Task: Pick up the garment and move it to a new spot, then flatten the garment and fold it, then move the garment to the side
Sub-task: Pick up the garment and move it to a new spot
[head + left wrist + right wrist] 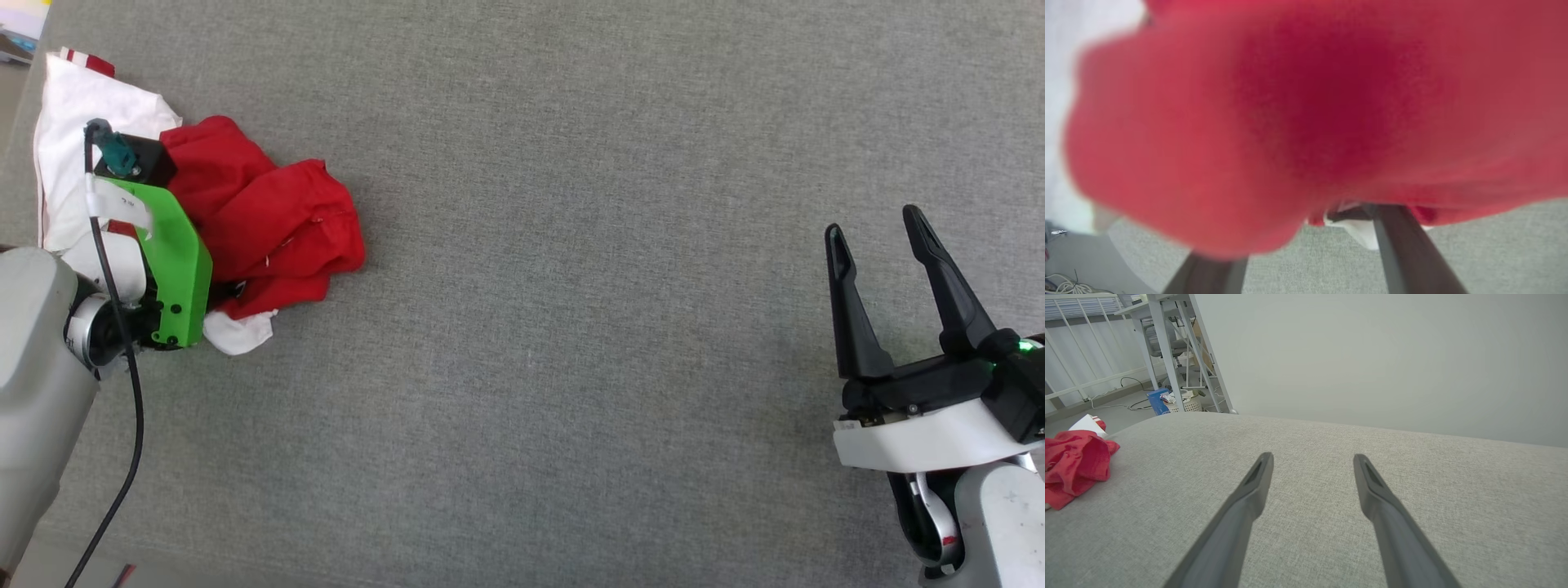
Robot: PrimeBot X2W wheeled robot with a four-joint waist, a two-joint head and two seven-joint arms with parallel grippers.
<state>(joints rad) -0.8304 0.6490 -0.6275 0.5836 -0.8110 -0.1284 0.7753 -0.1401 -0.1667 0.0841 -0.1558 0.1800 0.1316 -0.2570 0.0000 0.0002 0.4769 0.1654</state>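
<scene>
The place looks like a robotics lab or test room. A grey fabric-covered work surface [1331, 437] lies under the jaws of the right gripper [1312, 456], with a bare white wall [1372, 355] beyond them. Far to their left stand a metal-framed table [1163, 343], loose floor cables [1137, 404] and a blue box [1156, 401].

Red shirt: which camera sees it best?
The head view. It shows most of the crumpled red shirt, with its white parts too. The left wrist view is so close that the shirt is just a red blur. The right wrist view catches part of it, small, at its left edge.
</scene>
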